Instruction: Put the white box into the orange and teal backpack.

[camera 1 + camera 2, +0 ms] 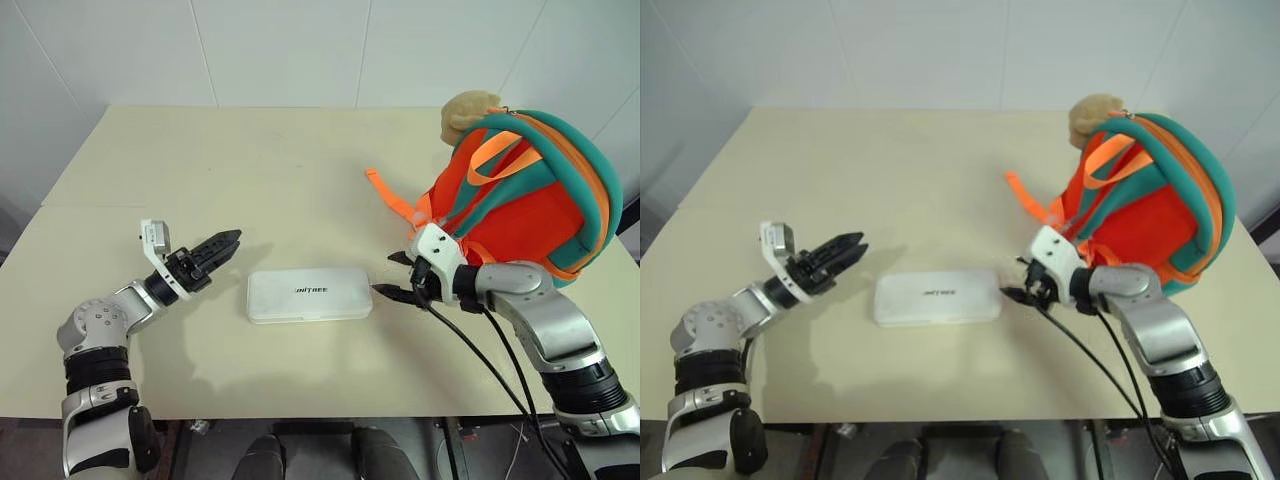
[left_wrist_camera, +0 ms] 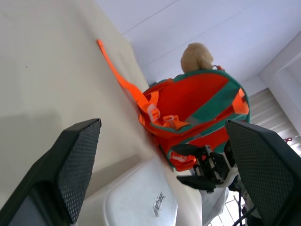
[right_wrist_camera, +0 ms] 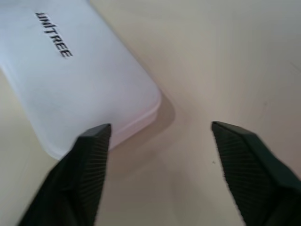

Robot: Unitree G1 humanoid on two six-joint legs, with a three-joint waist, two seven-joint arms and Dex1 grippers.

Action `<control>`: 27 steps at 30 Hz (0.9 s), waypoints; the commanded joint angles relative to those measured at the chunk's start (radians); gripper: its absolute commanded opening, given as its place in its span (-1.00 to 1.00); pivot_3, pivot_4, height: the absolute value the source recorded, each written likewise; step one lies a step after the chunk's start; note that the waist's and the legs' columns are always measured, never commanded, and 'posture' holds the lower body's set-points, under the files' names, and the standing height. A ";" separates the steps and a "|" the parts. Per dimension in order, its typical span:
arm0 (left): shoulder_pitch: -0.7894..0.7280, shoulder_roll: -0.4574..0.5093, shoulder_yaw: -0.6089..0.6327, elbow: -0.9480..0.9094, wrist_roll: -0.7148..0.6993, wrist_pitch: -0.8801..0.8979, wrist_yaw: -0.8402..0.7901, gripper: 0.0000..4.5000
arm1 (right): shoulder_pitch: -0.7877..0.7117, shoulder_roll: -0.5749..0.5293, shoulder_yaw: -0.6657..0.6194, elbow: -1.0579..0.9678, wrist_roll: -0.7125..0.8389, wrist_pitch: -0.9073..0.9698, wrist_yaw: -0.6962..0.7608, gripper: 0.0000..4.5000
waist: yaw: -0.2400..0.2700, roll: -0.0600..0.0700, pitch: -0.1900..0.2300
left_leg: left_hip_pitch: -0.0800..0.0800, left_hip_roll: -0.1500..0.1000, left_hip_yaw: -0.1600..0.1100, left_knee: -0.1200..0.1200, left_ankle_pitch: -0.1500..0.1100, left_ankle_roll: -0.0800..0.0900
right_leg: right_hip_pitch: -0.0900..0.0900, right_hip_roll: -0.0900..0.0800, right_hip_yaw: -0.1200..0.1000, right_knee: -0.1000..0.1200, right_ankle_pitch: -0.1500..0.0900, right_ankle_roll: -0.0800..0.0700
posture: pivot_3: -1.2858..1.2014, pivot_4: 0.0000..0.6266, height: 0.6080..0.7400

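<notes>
The white box (image 1: 309, 295) lies flat on the cream table (image 1: 250, 170), lettering up, near the front edge. To its right the orange and teal backpack (image 1: 530, 190) stands upright with a tan plush toy (image 1: 468, 112) at its top. My right gripper (image 1: 392, 275) is open at the box's right end, one fingertip (image 3: 96, 141) right beside the box's corner (image 3: 117, 99), nothing between the fingers. My left gripper (image 1: 230, 243) hovers open just left of the box, pointing toward it and the backpack (image 2: 193, 103).
An orange webbing strap (image 1: 392, 203) trails from the backpack onto the table toward the middle. Black cables (image 1: 480, 350) hang from my right arm over the table's front edge. White walls stand behind the table.
</notes>
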 commanded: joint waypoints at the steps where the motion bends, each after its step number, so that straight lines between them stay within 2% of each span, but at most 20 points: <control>1: 0.012 0.009 -0.012 -0.052 0.012 -0.039 0.011 1.00 | 0.001 -0.025 -0.046 -0.065 0.021 0.026 -0.009 0.08 | 0.000 0.000 0.000 | 0.000 0.000 0.000 0.000 0.000 0.000 | 0.000 0.000 0.000 0.000 0.000 0.000 | 0.03 -0.52 1.00; 6: 0.080 0.023 -0.084 -0.183 0.140 -0.264 0.018 1.00 | 0.005 -0.028 -0.052 -0.065 0.019 0.029 -0.013 -0.73 | 0.000 0.000 0.000 | 0.000 0.000 0.001 0.000 0.000 -0.001 | 0.000 0.000 0.000 -0.001 0.000 0.000 | 0.03 -0.52 1.00; 7: 0.088 0.018 -0.072 -0.204 0.120 -0.259 0.018 1.00 | 0.002 -0.026 -0.050 -0.062 0.019 0.026 -0.014 -0.85 | 0.000 0.000 0.000 | 0.000 0.000 0.001 0.000 0.000 -0.001 | 0.000 0.000 0.001 -0.001 0.000 0.000 | 0.03 -0.52 1.00; 8: 0.093 0.014 -0.061 -0.215 0.100 -0.250 0.019 0.83 | 0.000 -0.025 -0.049 -0.060 0.019 0.025 -0.015 -0.93 | 0.000 0.000 0.000 | 0.000 0.000 0.001 0.000 -0.001 -0.001 | 0.000 0.000 0.001 -0.002 0.000 0.000 | 0.03 -0.52 1.00; 11: 0.096 0.013 -0.049 -0.215 0.083 -0.226 0.053 0.48 | -0.002 -0.024 -0.046 -0.055 0.019 0.020 -0.014 -0.95 | 0.001 0.000 0.000 | 0.000 0.000 0.001 0.000 -0.001 -0.001 | 0.000 0.000 0.001 -0.002 0.000 0.000 | 0.03 -0.52 1.00; 17: 0.119 0.022 -0.045 -0.264 0.049 -0.187 0.062 0.46 | 0.007 -0.047 -0.027 -0.035 0.003 -0.007 0.011 -0.95 | 0.001 0.000 0.000 | -0.001 0.000 0.001 0.000 -0.001 -0.001 | 0.000 0.000 0.001 -0.003 0.000 0.000 | 0.03 -0.52 1.00; 21: 0.151 0.020 -0.003 -0.313 -0.025 -0.119 0.090 0.46 | 0.012 -0.066 -0.013 -0.013 -0.027 -0.029 0.010 -0.95 | 0.001 0.000 0.000 | -0.001 0.000 0.001 0.000 -0.001 -0.001 | 0.000 0.000 0.001 -0.003 0.000 0.000 | 0.03 -0.52 1.00; 24: 0.168 0.030 0.005 -0.316 -0.045 -0.054 0.143 0.73 | 0.012 -0.067 0.002 0.002 -0.040 -0.042 0.012 -0.95 | -0.001 0.000 0.000 | 0.000 0.000 0.001 0.000 -0.001 -0.001 | 0.000 0.000 0.001 -0.003 0.000 0.000 | 0.03 -0.52 1.00; 26: 0.180 0.034 0.001 -0.323 -0.052 -0.031 0.156 0.99 | 0.011 -0.067 0.016 0.013 -0.054 -0.056 0.013 -0.95 | -0.001 0.000 0.000 | 0.000 0.001 0.001 0.000 -0.001 -0.001 | 0.000 0.000 0.001 -0.002 0.000 0.000 | 0.03 -0.52 1.00; 27: 0.183 0.033 0.001 -0.327 -0.054 -0.029 0.158 1.00 | 0.011 -0.067 0.020 0.016 -0.056 -0.061 0.014 -0.95 | 0.000 0.000 0.000 | 0.000 0.001 0.001 0.000 -0.001 -0.001 | 0.000 0.000 0.001 -0.002 0.000 0.000 | 0.03 -0.52 1.00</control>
